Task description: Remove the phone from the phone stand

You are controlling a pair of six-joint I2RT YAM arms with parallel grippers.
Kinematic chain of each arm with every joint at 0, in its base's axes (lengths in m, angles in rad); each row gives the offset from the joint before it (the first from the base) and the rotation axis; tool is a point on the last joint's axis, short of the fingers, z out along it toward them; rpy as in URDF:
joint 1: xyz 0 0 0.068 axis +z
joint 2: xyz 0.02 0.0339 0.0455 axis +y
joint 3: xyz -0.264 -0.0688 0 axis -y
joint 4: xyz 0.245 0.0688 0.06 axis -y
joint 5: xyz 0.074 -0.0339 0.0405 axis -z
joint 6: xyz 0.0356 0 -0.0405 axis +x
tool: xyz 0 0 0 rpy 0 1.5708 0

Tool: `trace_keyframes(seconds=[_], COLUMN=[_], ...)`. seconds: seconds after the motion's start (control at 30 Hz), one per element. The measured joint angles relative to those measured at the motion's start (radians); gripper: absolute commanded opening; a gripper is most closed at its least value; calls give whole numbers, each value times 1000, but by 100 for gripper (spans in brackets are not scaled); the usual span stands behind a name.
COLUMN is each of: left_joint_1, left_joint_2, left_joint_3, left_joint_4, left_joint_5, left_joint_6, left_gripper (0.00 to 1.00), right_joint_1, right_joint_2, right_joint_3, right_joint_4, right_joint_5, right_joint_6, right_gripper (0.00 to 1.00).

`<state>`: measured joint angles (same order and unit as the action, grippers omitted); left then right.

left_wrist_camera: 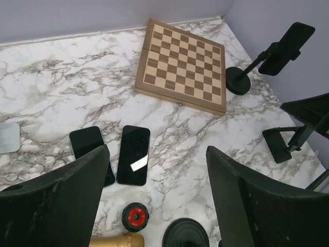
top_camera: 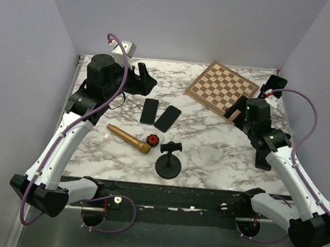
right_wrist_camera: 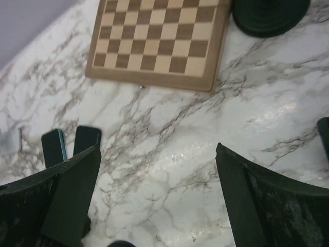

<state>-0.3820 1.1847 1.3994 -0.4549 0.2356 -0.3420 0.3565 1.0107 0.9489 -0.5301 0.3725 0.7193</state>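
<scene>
Top external view shows the marble table with the chessboard on its far right part, and this board is the landmark for the rest. The right gripper hangs over the marble just on the near side of the board's right edge, its jaws spread wide with nothing between them. The left gripper is at the far left, also released and empty. The phone stand has its round base on the table just beside that same right edge, and its stalk rises slanted toward the right wall. In the clamp at the top sits the phone, off the table and tilted, its long axis climbing from the board side up toward the wall. From the right gripper it lies ahead and to the right, near; from the left gripper it is beyond the whole board, well apart. So I judge the right arm is the one for the reach, closing across the phone's narrow side. A second stand at the near middle is empty, and two loose phones, a wooden stick and a red knob are not concerned.
</scene>
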Motion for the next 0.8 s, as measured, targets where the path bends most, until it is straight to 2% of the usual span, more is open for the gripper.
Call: trace_keyframes(seconds=[0.2,0.3,0.47,0.63,0.8], left_joint_1=[0,0,0,0,3], left_joint_2=[0,0,0,0,0], left_joint_3=[-1,-2,-2,-2,-3], left_joint_4=[5,5,5,5,16], left_joint_5=[5,8,13,35,66], left_joint_6=[-4,-7,-11,-23,-40], left_gripper=[84,84,84,84,84], right_joint_1=[-230,-396,-669,-714,-714], right_joint_2=[-124,-108,-6,109,209], right_joint_3=[21,52,90,146,236], right_joint_4=[-3,-3,-26,-119,-262], right_joint_5=[23,0,-138,-149,-80], right_joint_6=[-21,-35,-47,-39,-2], right_gripper=[100,100,100,100,100])
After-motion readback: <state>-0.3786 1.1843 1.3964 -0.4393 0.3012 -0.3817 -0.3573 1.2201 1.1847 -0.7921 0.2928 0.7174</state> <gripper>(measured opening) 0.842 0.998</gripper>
